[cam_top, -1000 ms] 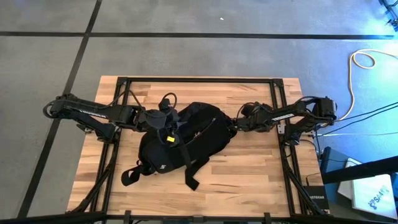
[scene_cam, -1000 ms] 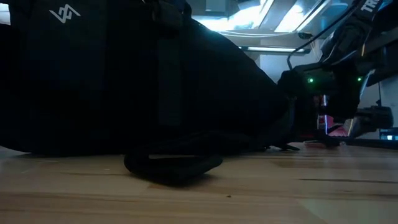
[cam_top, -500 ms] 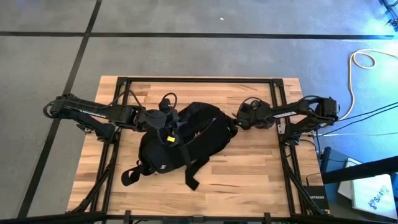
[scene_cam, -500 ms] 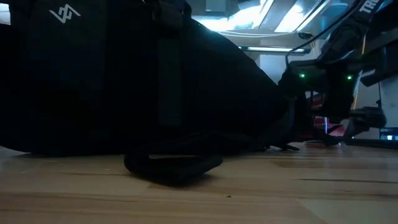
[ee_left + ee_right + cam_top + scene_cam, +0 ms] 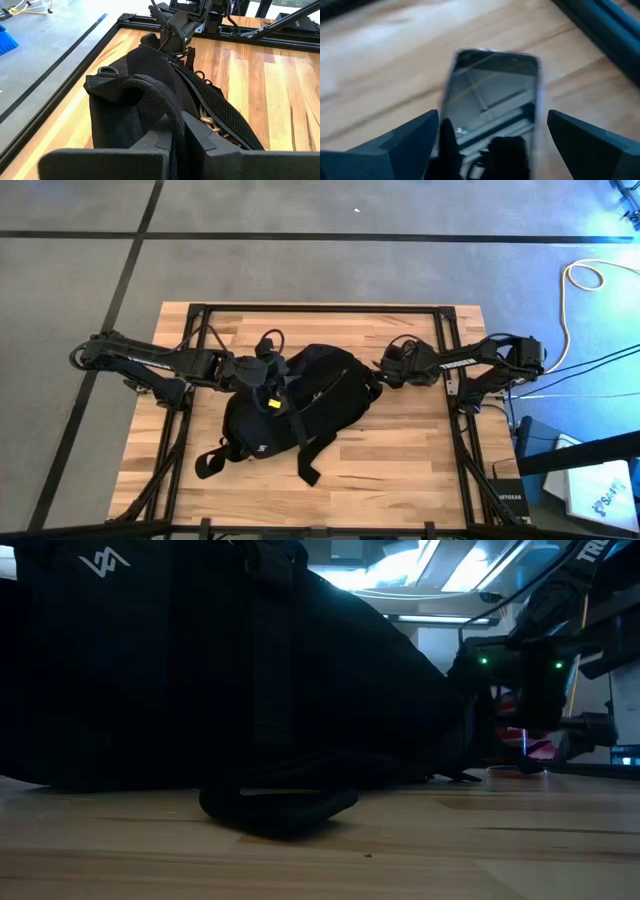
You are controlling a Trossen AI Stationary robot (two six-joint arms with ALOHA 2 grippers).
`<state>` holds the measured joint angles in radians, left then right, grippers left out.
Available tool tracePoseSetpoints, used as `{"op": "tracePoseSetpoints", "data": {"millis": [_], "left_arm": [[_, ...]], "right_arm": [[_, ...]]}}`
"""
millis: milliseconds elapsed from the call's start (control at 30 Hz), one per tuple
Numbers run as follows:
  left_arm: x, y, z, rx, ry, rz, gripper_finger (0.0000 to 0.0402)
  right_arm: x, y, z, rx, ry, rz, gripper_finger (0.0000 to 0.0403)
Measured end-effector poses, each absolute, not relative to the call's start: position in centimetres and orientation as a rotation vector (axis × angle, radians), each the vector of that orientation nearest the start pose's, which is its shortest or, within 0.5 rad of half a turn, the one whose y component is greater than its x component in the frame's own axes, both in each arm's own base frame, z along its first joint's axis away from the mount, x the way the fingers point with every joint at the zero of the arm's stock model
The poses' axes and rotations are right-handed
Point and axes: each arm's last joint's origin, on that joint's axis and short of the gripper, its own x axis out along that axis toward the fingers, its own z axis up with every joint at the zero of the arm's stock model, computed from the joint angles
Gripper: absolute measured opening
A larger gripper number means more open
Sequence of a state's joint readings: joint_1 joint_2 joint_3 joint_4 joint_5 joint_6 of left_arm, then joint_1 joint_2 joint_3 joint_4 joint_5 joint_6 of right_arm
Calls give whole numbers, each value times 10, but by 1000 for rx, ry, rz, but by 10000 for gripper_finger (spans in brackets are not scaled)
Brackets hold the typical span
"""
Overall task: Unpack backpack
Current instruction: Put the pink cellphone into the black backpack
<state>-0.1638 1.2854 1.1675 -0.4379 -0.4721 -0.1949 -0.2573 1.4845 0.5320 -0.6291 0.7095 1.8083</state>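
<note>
The backpack (image 5: 290, 405) strap is pinched in the left gripper (image 5: 181, 131); the right gripper (image 5: 492, 132) is spread wide over a phone (image 5: 490, 100) lying on the table (image 5: 400, 450).

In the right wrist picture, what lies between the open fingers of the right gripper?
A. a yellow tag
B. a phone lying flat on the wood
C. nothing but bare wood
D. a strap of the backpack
B: the right gripper stands open, and a flat dark phone with a shiny screen lies on the table between its fingers.
</note>
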Motion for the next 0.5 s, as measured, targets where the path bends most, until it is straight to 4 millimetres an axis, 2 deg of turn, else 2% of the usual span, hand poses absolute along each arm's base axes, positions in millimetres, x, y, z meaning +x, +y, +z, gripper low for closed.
{"op": "tracePoseSetpoints", "data": {"millis": [133,200,500], "left_arm": [[274,-32,338,-15,498,350,6],[274,-32,338,-15,498,350,5],[274,-32,338,-14,497,350,6]], "right_arm": [[167,-68,112,850,579,-1825,358],[164,-68,113,840,609,-1832,358],[172,-70,116,1024,384,-1831,358]]}}
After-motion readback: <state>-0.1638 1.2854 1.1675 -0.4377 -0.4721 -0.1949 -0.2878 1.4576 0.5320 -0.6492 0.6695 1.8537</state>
